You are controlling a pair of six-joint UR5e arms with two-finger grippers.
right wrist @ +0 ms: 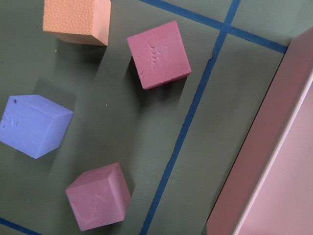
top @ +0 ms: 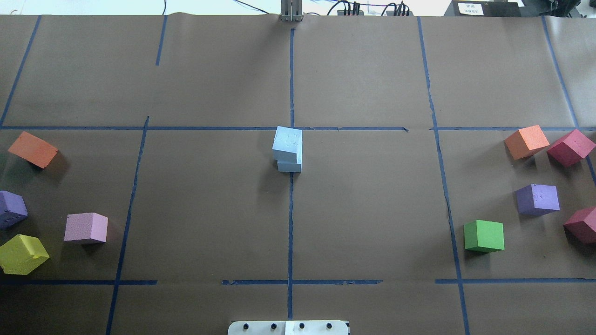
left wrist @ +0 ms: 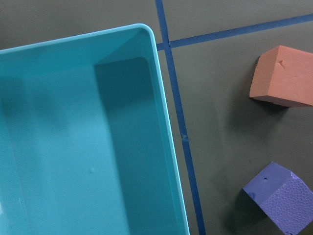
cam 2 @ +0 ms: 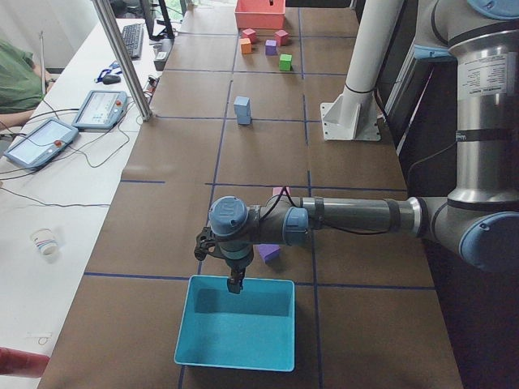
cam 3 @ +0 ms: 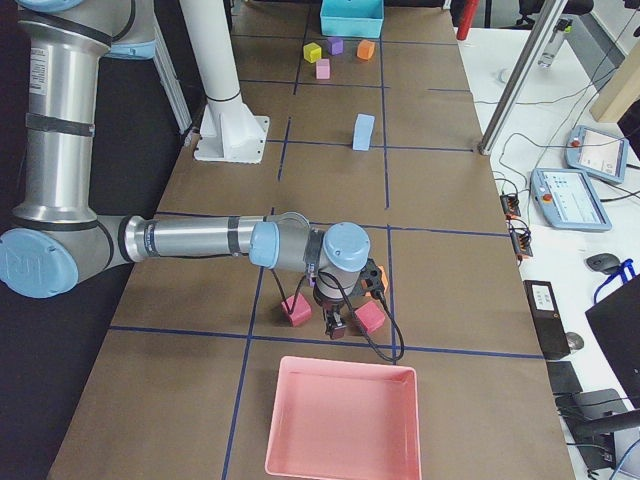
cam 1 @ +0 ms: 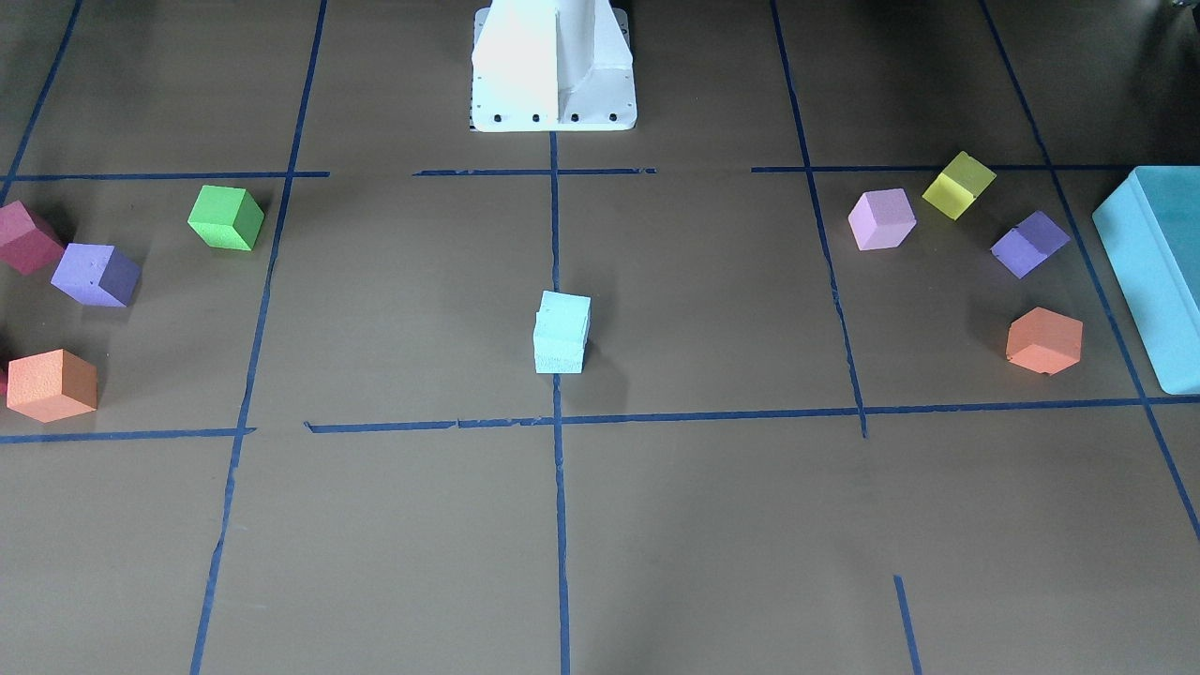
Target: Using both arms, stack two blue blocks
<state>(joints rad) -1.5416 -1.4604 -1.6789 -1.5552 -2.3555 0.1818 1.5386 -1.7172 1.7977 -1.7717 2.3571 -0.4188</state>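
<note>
Two light blue blocks stand stacked at the table's centre on the middle tape line, the upper blue block (top: 287, 142) slightly offset on the lower blue block (top: 289, 166). The stack also shows in the front view (cam 1: 562, 333) and both side views (cam 2: 242, 109) (cam 3: 363, 131). No gripper is near it. My left gripper (cam 2: 233, 284) hangs over the near rim of the teal box (cam 2: 235, 322) at the table's left end; I cannot tell whether it is open. My right gripper (cam 3: 335, 326) hangs over the red cubes beside the pink tray (cam 3: 342, 420); I cannot tell its state either.
Left end: orange cube (top: 32, 149), purple cube (top: 11, 209), pink cube (top: 86, 228), yellow cube (top: 22, 253). Right end: orange cube (top: 526, 142), two red cubes (top: 570, 147) (top: 582, 225), purple cube (top: 538, 199), green cube (top: 484, 236). White base pedestal (cam 1: 553, 66) at the robot's side.
</note>
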